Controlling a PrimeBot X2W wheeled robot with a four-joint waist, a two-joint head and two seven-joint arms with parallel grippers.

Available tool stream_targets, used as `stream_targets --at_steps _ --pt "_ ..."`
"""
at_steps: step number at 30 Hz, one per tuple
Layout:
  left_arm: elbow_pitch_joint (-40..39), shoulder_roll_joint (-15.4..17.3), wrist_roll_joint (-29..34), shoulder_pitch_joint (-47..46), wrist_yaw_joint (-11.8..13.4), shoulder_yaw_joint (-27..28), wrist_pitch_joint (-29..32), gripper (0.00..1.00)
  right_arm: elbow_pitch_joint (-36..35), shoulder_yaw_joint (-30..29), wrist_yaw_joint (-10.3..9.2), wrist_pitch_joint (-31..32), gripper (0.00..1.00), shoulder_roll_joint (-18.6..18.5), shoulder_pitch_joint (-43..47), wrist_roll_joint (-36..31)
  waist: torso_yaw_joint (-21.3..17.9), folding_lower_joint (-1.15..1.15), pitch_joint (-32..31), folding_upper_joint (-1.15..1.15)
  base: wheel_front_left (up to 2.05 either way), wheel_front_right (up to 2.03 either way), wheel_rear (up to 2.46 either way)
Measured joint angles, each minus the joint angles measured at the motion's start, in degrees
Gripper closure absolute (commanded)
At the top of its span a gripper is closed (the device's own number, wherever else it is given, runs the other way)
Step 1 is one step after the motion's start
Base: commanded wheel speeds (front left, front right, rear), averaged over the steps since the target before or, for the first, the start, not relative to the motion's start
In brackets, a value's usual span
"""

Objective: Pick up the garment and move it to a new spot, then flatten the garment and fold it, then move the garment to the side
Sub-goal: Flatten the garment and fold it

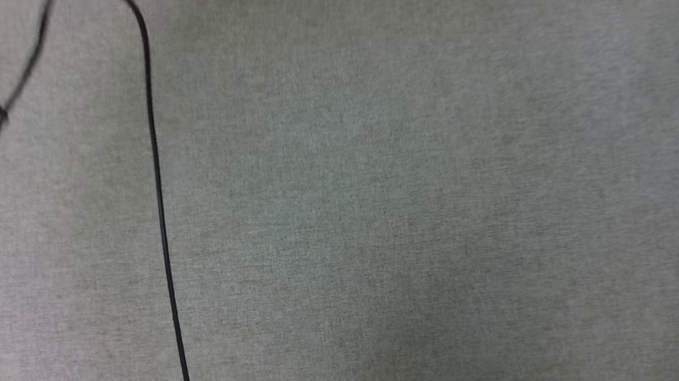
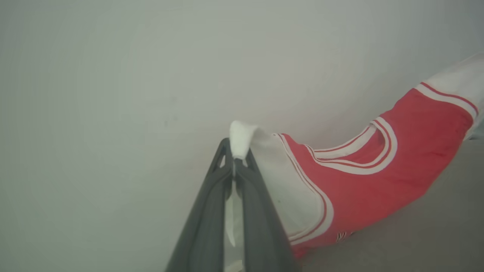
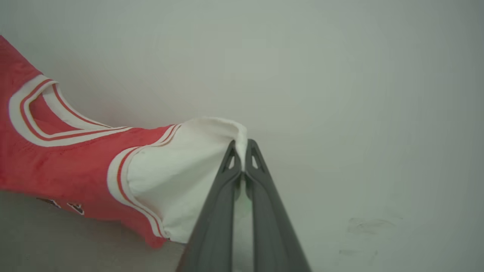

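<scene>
Left claw [image 2: 234,160]: fingers pressed together on the edge of a white sleeve [image 2: 242,138], a tuft of cloth poking past the tips
Right claw [image 3: 242,153]: pinching the rim of the other sleeve [image 3: 181,170]
Garment [image 2: 378,177]: hangs by its two sleeves, red body with striped trim sagging between the claws
Under the garment: grey surface [image 2: 416,234] near the red lower edge; whether they touch cannot be told
Behind: pale wall [image 2: 113,75]
Head view: grey surface crossed top to bottom by a thin black cable [image 1: 159,198] at its left
</scene>
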Motion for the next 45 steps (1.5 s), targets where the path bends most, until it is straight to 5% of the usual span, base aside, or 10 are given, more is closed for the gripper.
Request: stream_targets --at_steps 8,24,36,45 --pt "-6.0 3.4 -4.0 18.9 1.5 -0.7 -1.9 1.0 -2.0 5.7 0.0 -1.8 1.0 -0.8 16.8 6.7 -0.9 -0.01 -7.8 0.0 0.0 0.0 0.0" --pt "-27.0 12.1 -13.9 59.0 11.6 -3.4 -1.5 1.0 -11.9 7.7 0.0 -3.1 1.0 -7.0 50.4 17.4 -0.9 -0.03 -21.4 0.0 0.0 0.0 0.0" --pt "-32.7 13.9 -18.5 77.9 17.9 -3.8 -4.9 1.0 -16.9 -0.4 0.01 -3.3 1.0 -9.3 72.5 18.7 -0.3 -0.02 -26.3 0.0 0.0 0.0 0.0" --pt "-33.8 13.1 -20.1 85.4 19.6 -2.2 -6.2 1.0 -21.6 -11.0 0.02 -1.5 1.0 -8.9 86.7 16.3 0.4 -0.02 -27.0 0.0 0.0 0.0 0.0"
